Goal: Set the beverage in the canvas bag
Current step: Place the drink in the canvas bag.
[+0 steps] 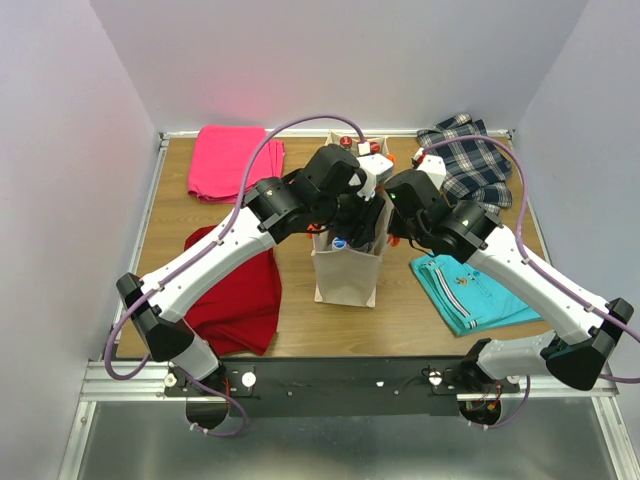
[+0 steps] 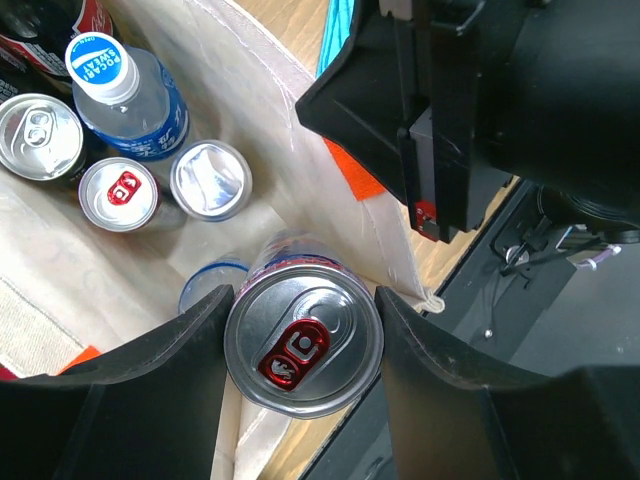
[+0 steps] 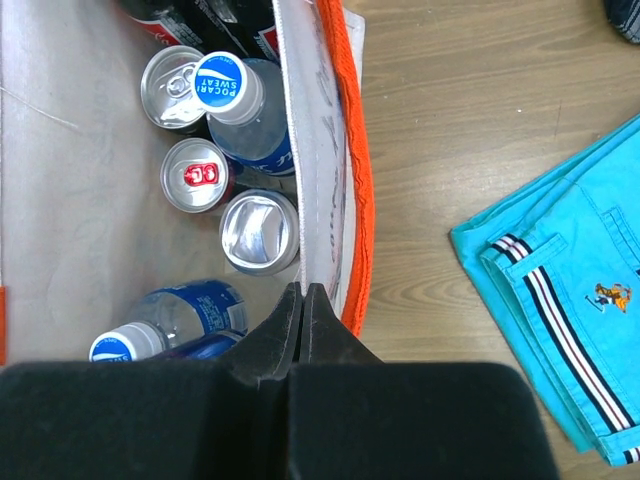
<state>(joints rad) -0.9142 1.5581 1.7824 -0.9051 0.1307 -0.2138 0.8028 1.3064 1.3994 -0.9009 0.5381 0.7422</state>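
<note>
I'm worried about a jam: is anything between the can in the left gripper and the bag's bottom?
The bag is open, its wall pinched by the right gripper. A tipped-over bottle seems to lie partly under the can.

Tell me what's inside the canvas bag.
Inside the canvas bag: three cans, two Pocari Sweat bottles, and dark bottles at one end. The left fingers hold another can at its mouth. The bag's floor and lower layers are covered.
</note>
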